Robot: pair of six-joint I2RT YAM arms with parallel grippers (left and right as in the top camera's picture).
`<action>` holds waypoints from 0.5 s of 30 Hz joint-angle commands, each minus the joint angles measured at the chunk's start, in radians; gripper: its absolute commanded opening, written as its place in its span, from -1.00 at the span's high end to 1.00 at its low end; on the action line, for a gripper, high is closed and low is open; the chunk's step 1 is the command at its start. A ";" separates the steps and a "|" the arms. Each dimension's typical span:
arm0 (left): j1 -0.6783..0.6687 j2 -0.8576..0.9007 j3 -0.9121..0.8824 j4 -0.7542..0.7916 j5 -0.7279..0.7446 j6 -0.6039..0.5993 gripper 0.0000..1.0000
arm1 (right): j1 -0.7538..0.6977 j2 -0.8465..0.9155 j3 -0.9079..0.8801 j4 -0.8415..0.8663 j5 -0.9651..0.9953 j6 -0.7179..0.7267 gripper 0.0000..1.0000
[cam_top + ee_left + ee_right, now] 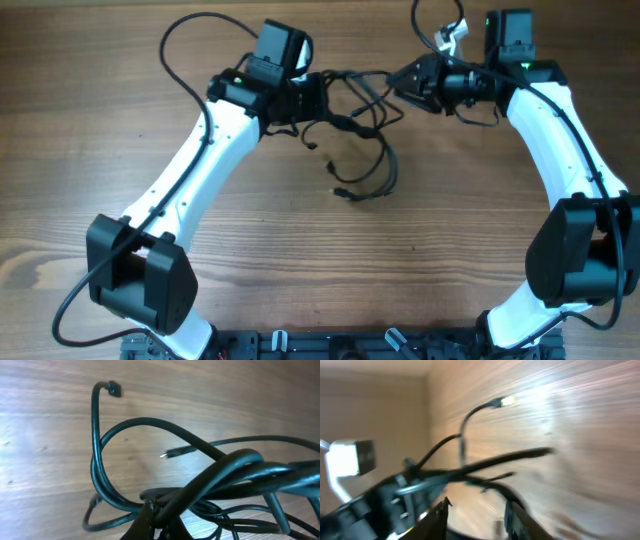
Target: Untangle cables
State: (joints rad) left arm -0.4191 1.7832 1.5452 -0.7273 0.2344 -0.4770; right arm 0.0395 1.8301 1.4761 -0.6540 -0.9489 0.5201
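Note:
The cables (362,120) are a tangle of thin black cords at the back middle of the wooden table, with a loop trailing forward to a plug end (341,192). My left gripper (318,98) sits at the tangle's left side. In the left wrist view it (159,510) is shut at a thick bunch of cords (235,467), with loose plugs (170,453) beyond it. My right gripper (402,80) is at the tangle's right end. In its blurred wrist view it (477,510) stands open, and cords (510,457) cross just past the fingertips, none between them.
Thicker black wires run along both white arms, one looping at the back left (175,45). A small white piece (447,38) hangs by the right wrist. The arm bases and a black rail (330,345) line the front edge.

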 commanded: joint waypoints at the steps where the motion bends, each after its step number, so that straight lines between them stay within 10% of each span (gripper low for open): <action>1: 0.013 -0.003 0.005 -0.057 0.000 -0.042 0.92 | -0.003 -0.027 0.003 -0.064 0.267 -0.067 0.13; 15: 0.074 -0.003 0.005 -0.167 -0.016 -0.427 0.92 | 0.064 -0.027 0.003 -0.314 0.276 -0.300 -0.29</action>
State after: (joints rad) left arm -0.3840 1.7840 1.5452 -0.8982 0.2287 -0.7723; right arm 0.0872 1.8290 1.4757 -0.9543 -0.6865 0.3004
